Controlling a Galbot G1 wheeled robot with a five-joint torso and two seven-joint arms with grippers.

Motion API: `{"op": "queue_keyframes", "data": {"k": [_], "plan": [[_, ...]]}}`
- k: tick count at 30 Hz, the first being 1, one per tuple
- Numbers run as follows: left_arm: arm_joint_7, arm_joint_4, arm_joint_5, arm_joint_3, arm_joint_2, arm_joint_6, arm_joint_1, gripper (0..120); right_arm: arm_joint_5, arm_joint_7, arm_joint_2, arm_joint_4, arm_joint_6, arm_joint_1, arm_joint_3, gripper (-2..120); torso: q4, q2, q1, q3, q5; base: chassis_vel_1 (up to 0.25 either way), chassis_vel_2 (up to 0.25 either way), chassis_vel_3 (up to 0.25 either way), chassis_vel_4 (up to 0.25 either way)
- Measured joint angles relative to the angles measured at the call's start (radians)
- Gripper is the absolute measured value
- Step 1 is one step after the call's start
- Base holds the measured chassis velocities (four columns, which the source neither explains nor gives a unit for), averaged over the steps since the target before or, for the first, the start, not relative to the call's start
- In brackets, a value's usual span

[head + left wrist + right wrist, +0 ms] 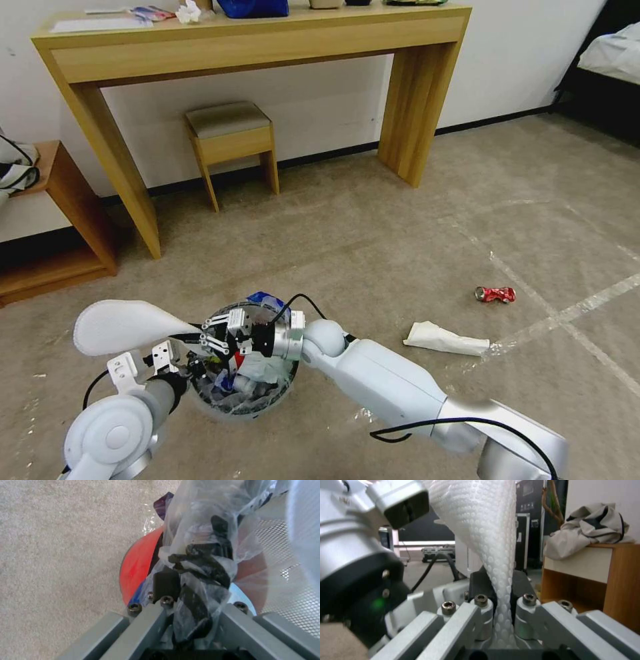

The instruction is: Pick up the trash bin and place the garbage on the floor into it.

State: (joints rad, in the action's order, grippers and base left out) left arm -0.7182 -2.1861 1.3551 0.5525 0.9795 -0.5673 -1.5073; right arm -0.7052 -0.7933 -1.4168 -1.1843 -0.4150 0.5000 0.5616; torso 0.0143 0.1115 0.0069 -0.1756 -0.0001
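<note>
- Head view: floor [373,227] is beige short-pile carpet w/ pale tape lines crossing on the right; white wall behind, dark skirting along its base.
- Far side: 1 long wooden desk [253,40] against the wall, 1 small stool [230,137] under it; 1 low wooden shelf unit [63,220] at far left; bed corner [613,53] at far right.
- Open carpet runs wide from centre to the right; left side hemmed by the shelf unit and desk leg.
- Loose garbage on carpet, 2 pcs: 1 crushed red can [495,294] on the right by a tape line, 1 white tissue [445,339] nearer and just left of it. Apart from each other.
- Trash bin [243,373] near centre-left, held up close to the robot, bag stuffed w/ wrappers.
- Left gripper [190,363] at the bin's left rim; right gripper [217,333] reaches over the bin from the right, gripping a flat white slipper [127,325] that sticks out to the left past the rim.
- Left wrist view: left gripper [186,597] closed onto the clear printed bag and the bin rim; red thing [138,567] beside it, bare carpet beyond.
- Right wrist view: right gripper [503,605] clamped on the slipper [486,530], dimpled white sole pinched between the pads; left arm's wrist close alongside; shelf unit w/ crumpled cloth [590,532] on top behind.
</note>
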Motion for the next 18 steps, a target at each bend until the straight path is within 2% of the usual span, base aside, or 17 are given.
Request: {"op": "queue_keyframes", "data": {"k": [18], "plan": [[-0.001,0.015,0.002,-0.001,0.002,0.002,0.009,0,-0.009,0.007,0.033,-0.038,0.000,0.007,-0.007,3,0.0000,0.000,0.000,0.000,0.0000,0.000,0.000,0.000,0.000]]}}
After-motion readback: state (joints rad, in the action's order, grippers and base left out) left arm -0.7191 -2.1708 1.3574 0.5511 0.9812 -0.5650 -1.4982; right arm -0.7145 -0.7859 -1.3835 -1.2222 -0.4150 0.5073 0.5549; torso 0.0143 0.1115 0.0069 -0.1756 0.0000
